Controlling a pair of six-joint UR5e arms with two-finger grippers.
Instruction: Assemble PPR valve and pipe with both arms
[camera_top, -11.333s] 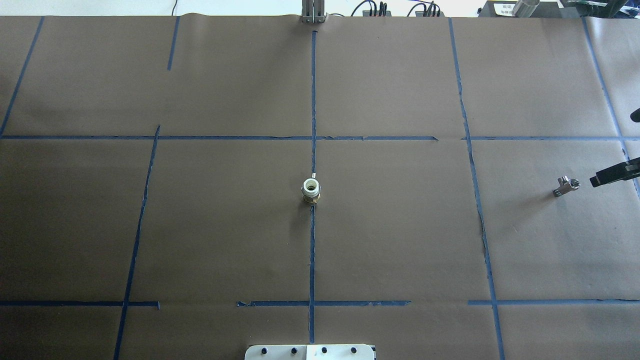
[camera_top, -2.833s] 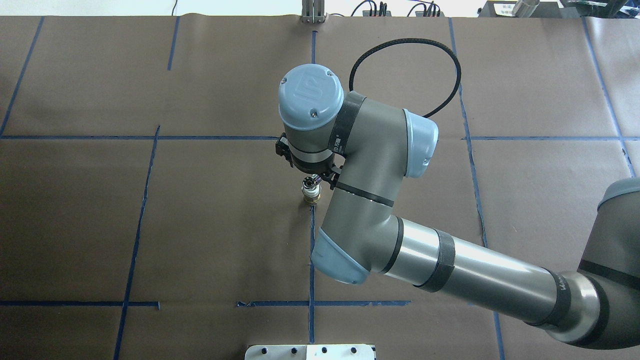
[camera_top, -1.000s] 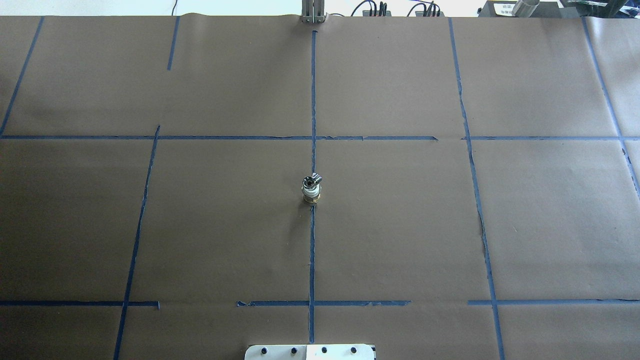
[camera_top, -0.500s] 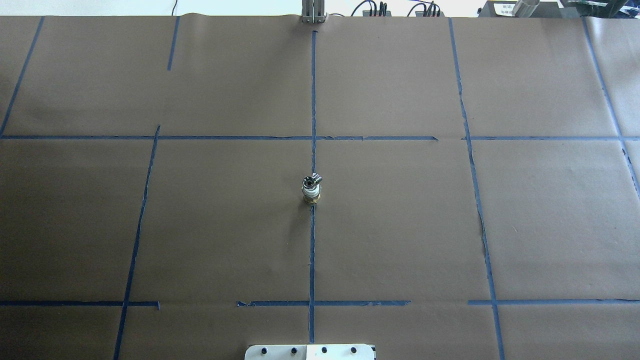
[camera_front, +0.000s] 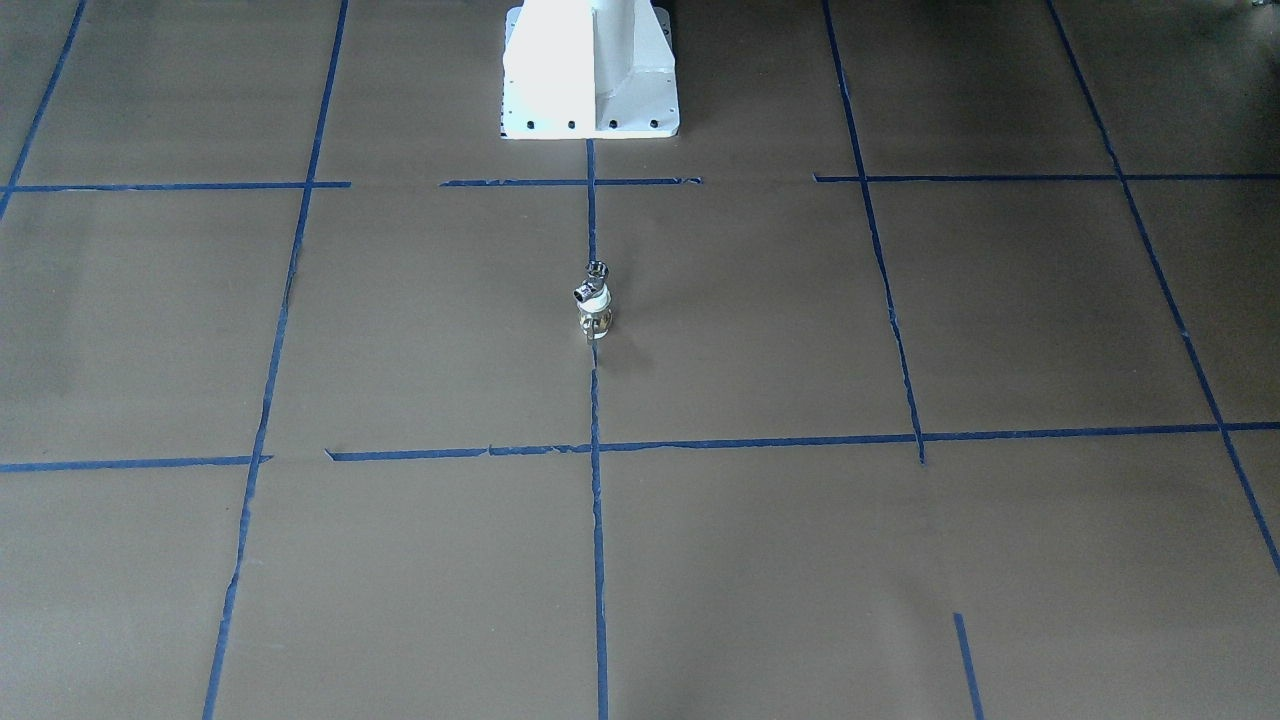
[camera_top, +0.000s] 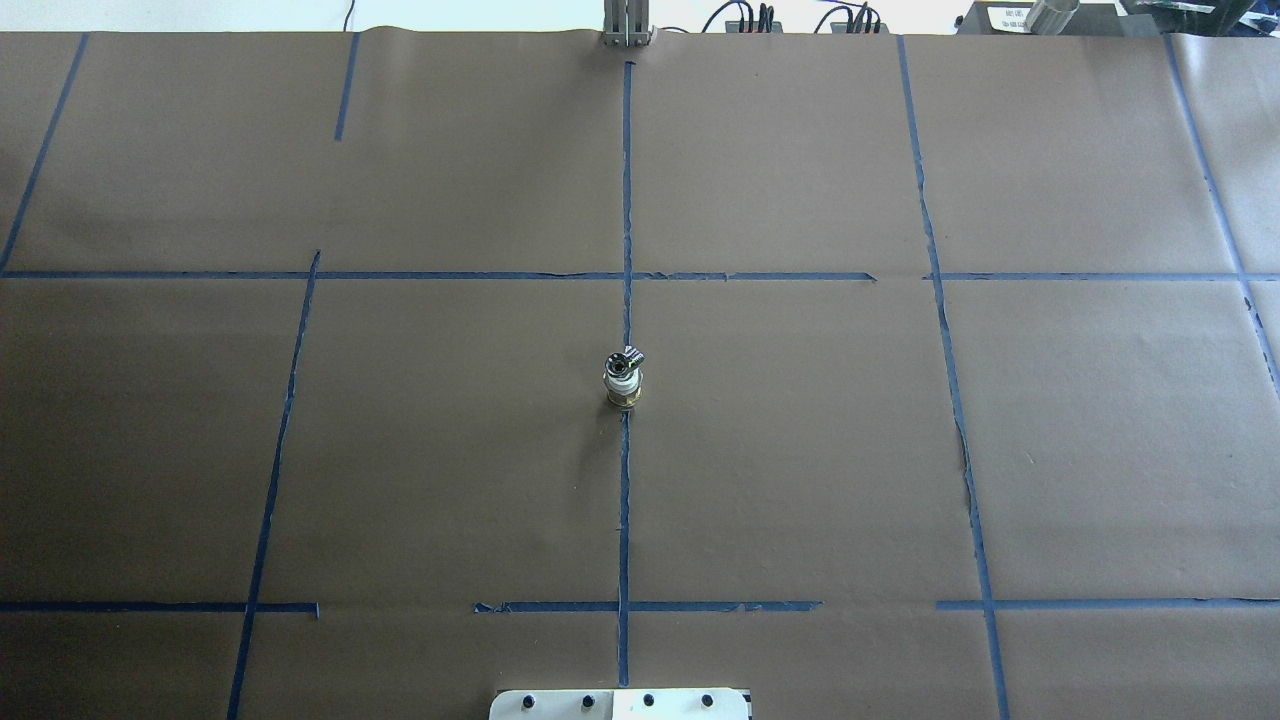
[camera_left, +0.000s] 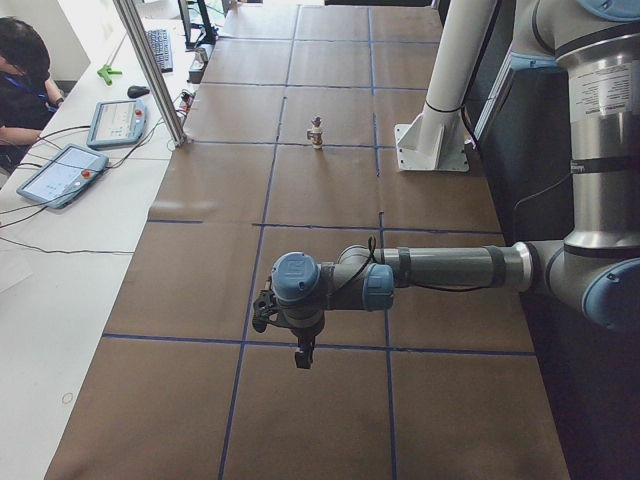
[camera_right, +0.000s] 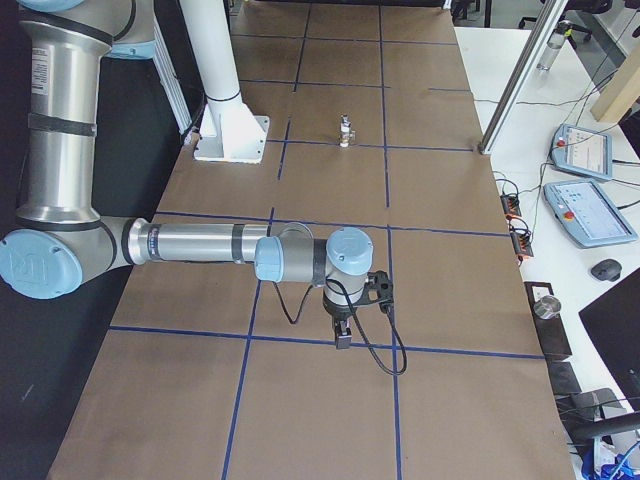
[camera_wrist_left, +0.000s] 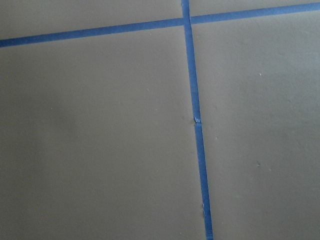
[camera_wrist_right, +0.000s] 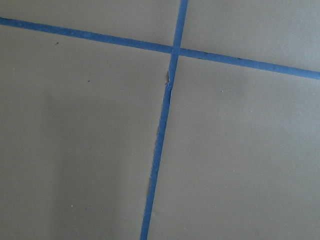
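At table (camera_top: 800, 450) centre: pipe (camera_top: 626, 357) stands atop upright PPR valve (camera_top: 622, 388).

Blue tape lines (camera_top: 624, 500) cross the flat brown paper (camera_top: 800, 450).

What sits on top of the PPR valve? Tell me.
The pipe stands on the upright PPR valve, one branch sticking sideways. How deep it enters the valve's opening is covered.

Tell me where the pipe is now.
In the overhead view the pipe sits atop the upright PPR valve on the centre blue tape line, mid-table.
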